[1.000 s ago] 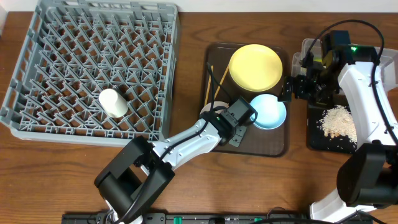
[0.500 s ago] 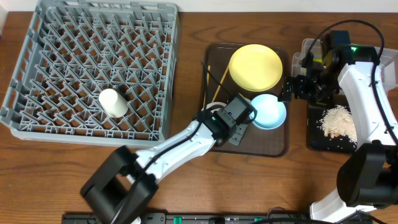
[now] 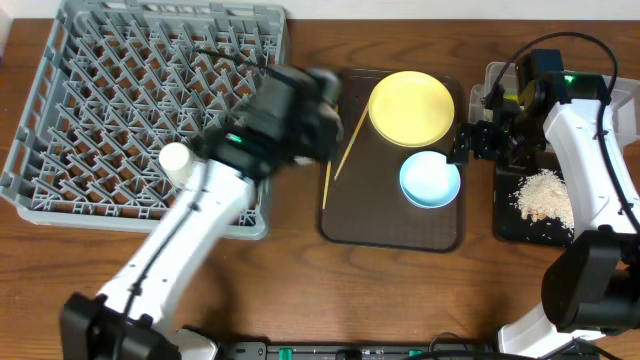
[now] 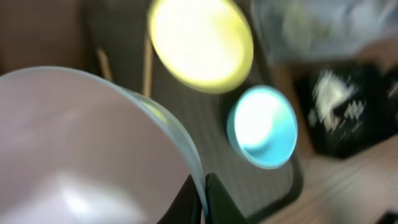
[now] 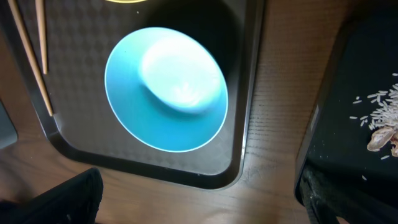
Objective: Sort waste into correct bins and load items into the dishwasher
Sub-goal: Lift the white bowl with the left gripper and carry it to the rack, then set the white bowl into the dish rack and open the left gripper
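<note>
On wooden table [image 3: 300, 270]: grey dish rack [image 3: 150, 100] left of left end effector [image 4: 200, 196], brown serving tray [image 3: 390, 225] just right of it, black tray [image 3: 505, 225] farther right.

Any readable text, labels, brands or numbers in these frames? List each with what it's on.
No text is readable in any view.
snack wrapper in the clear tub: printed, but too small to read.
dish rack, brown tray, yellow plate, light blue bowl: no markings visible.
Left wrist view: too blurred to tell.
</note>
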